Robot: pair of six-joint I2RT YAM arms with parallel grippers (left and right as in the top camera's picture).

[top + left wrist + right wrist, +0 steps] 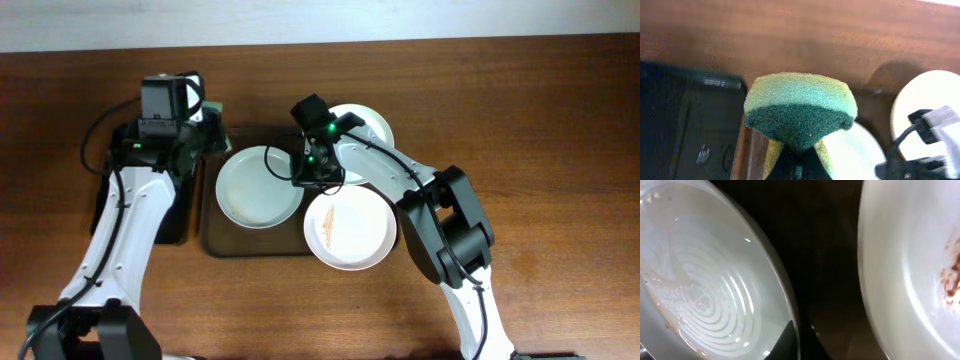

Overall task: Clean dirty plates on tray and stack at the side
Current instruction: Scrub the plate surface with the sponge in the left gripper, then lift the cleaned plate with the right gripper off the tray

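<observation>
From overhead, the dark brown tray (215, 240) lies at mid-table. A pale bluish plate (258, 187) sits on it. A streaked white plate (350, 230) overhangs its front rim, and a far white plate (368, 122) is partly hidden under the right arm. The right gripper (318, 176) hangs low between the bluish plate and the streaked one, closed on the bluish plate's rim. The left gripper (208, 128) is above the tray's upper left corner and holds a green sponge (214, 108). A black tray (178, 215) lies just left of the brown one, under the left arm. Bare wooden table (560, 150) stretches to the right and along the front.

At the left wrist, the fingers (771, 157) are pinched on the sponge (800, 107), its darker scouring side nearer them. The black tray (685, 135) fills the left side. A pale mark on its rim is too blurred to read. Two plates show at the right edge, beside parts of the other arm.

At the right wrist, the gripper (801, 342) has its tips closed on the rim of the bluish plate (705, 280). A narrow strip of tray (825, 245) separates this plate from the streaked plate (905, 280), which has a red-brown smear at the right edge of the view.
</observation>
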